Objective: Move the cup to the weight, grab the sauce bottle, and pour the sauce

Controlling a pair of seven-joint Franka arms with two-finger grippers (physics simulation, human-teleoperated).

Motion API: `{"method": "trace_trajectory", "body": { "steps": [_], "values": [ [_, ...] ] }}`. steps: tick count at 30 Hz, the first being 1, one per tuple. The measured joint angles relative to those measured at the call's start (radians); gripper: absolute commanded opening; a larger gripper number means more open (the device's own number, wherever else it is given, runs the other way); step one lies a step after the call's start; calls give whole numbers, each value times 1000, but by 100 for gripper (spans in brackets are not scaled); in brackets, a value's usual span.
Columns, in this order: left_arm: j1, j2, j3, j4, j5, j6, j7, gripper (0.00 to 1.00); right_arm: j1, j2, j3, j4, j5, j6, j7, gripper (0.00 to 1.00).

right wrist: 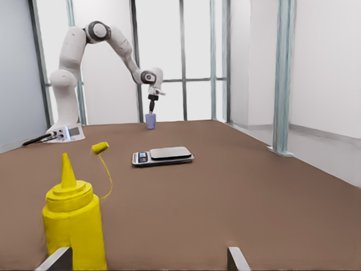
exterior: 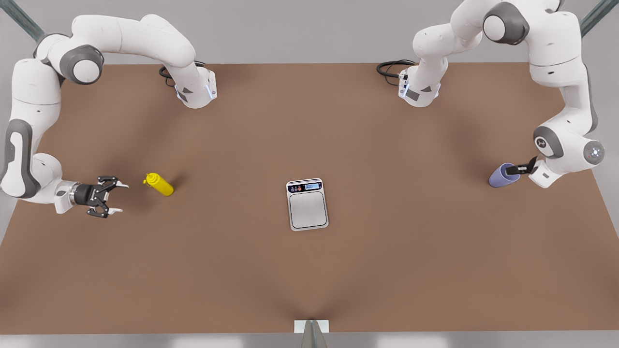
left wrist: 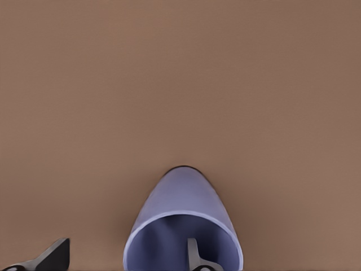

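Note:
The lavender-blue cup (exterior: 502, 176) stands near the table's edge at the front view's right. My left gripper (exterior: 520, 169) is open astride its rim: one finger (left wrist: 194, 255) is inside the cup (left wrist: 183, 209), the other (left wrist: 52, 257) well outside. The yellow sauce bottle (exterior: 160, 185) stands upright at the front view's left. My right gripper (exterior: 123, 197) is open, level with the bottle and a short gap away from it. The bottle (right wrist: 73, 226) rises just ahead of that gripper's fingertips (right wrist: 56, 261). The weight (exterior: 307, 204) lies in the table's middle with a bare plate.
The brown table (exterior: 387, 270) stretches wide around the weight (right wrist: 163, 155). Both arm bases (exterior: 196, 89) and coiled cables sit at the far edge. A small yellow cap on a thin strap (right wrist: 100, 148) hangs off the bottle. Window frames stand beyond the table.

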Motion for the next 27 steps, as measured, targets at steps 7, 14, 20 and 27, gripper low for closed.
{"method": "trace_trajectory", "body": {
  "steps": [7,14,20,27],
  "values": [
    [0,27,0,0,-16,21,0,83,-44,-12,1,-87,-11,-13,-15,100],
    [0,49,0,0,15,31,0,39,-45,-16,2,-146,-12,-28,-20,100],
    [0,47,0,2,-12,31,5,21,-19,-52,8,-155,-43,-23,-26,100],
    [-8,45,0,11,-10,30,2,21,-65,-50,8,-213,-43,-13,-66,100]
  ]
}}
